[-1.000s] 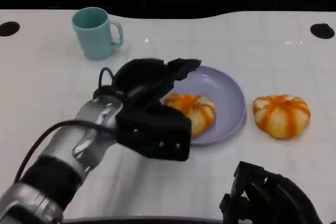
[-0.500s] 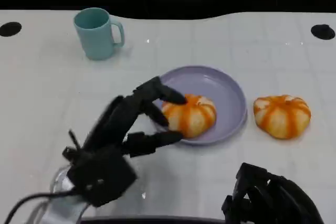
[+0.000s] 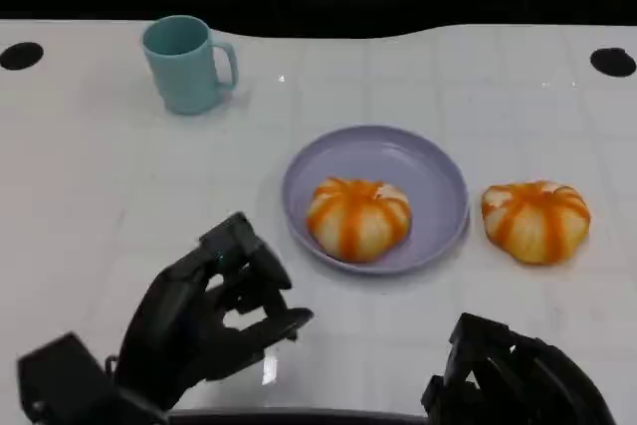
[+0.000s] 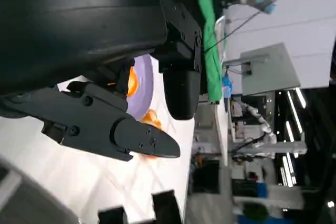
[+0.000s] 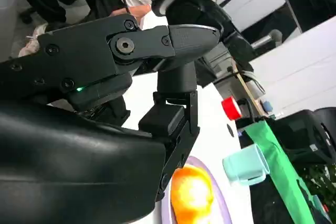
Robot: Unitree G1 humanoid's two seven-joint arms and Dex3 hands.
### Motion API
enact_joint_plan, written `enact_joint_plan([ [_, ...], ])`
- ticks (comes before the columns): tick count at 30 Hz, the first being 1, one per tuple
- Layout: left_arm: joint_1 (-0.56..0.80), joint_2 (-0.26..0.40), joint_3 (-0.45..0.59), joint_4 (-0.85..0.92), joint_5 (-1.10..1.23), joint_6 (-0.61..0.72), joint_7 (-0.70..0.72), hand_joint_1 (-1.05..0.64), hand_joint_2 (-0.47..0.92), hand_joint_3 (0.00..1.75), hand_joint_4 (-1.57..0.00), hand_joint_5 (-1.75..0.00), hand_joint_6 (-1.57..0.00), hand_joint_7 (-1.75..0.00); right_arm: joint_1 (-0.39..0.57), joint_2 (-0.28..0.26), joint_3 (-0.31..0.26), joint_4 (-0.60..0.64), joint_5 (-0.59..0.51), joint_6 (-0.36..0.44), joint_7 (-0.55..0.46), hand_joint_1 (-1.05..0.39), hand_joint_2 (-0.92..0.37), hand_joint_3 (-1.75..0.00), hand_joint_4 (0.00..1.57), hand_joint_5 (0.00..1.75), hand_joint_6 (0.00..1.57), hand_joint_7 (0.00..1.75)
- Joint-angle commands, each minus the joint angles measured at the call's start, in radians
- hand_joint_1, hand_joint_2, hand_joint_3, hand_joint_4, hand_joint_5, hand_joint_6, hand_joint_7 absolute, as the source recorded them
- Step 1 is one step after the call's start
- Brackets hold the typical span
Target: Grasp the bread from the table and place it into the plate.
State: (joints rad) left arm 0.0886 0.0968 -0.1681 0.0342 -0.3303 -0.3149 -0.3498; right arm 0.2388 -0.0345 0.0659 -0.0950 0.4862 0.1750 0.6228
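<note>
Head view: one bread (image 3: 358,217) lies in the plate (image 3: 438,171), apart from the empty, nearly closed left hand (image 3: 214,311) nearer the robot.

Matte black left hand (image 3: 204,320), right hand (image 3: 513,385), screw-studded fingers (image 5: 121,45).

We see one bread (image 3: 358,217) lying in the plate (image 3: 435,178) at the table's (image 3: 90,186) middle, and a second bread (image 3: 535,220) on the table just right of the plate. The mug (image 3: 186,64) stands well behind and left of the plate.
</note>
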Motion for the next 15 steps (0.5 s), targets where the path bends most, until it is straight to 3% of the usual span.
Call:
enact_joint_plan([
  [1,0.070,0.018,0.026,-0.083,-0.093,0.127,-0.060,-0.19,0.88,0.12,-0.67,-1.75,-0.49,-1.75,0.007,-0.016,-0.005,-0.014,0.014,0.010,0.007,-0.71,-0.92,-0.24,0.85,1.60,0.73,1.36],
  [15,0.168,-0.045,0.029,-0.108,-0.159,0.262,-0.139,-0.26,0.86,0.16,-0.69,-1.75,-0.47,-1.75,0.031,-0.049,-0.027,-0.033,0.029,0.007,0.026,-0.70,-0.92,-0.25,0.85,1.62,0.74,1.37],
])
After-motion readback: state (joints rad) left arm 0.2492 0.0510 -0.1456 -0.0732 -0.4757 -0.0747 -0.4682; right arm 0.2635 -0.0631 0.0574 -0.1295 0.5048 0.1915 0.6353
